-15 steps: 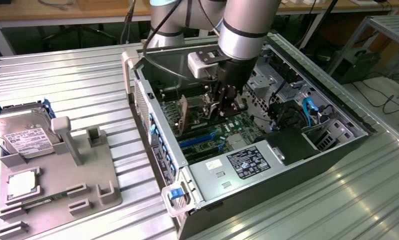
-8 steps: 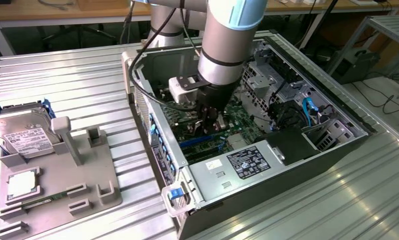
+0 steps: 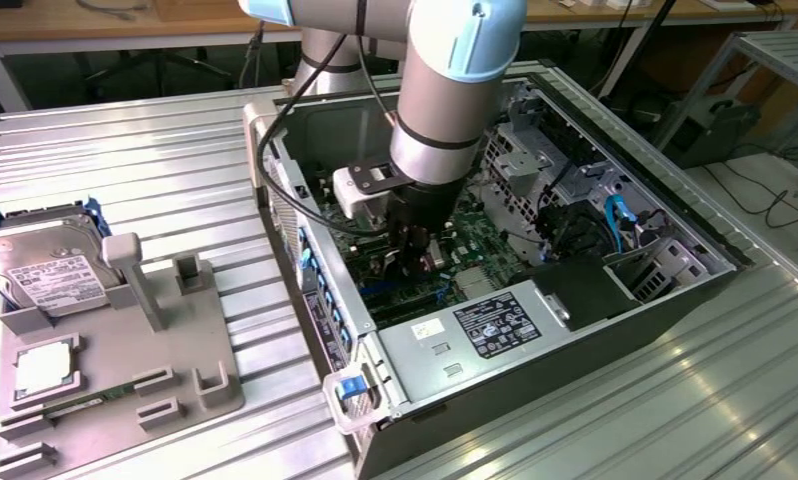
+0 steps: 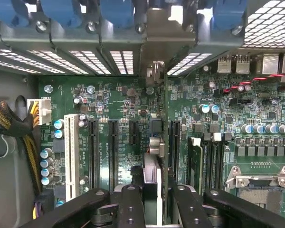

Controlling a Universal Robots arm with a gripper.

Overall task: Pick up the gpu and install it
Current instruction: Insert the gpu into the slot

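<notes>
One robot arm (image 3: 446, 90) reaches down into one open computer case (image 3: 506, 270) lying on a ribbed metal table (image 3: 146, 160). Its gripper (image 4: 154, 199) sits low over the green motherboard (image 4: 123, 118), and the two black fingers (image 4: 130, 204) are clenched on the graphics card (image 4: 154, 156), which stands on edge between them, running away from the camera toward the case's back wall. The card stands over the row of expansion slots: two long black slots (image 4: 113, 147), one short black slot and one white slot (image 4: 71, 152) lie to one side of it, and four memory slots (image 4: 211, 161) lie to the other. One silver processor socket (image 4: 261, 185) sits past those. In the exterior view, one white-and-black label (image 3: 497, 325) is on the power supply (image 3: 466, 345); its writing is too small to read. To the exterior view's left, one grey holder tray (image 3: 119, 350) carries one silver hard drive (image 3: 39, 265) with a white label, also unreadable, and one processor chip (image 3: 42, 365)
</notes>
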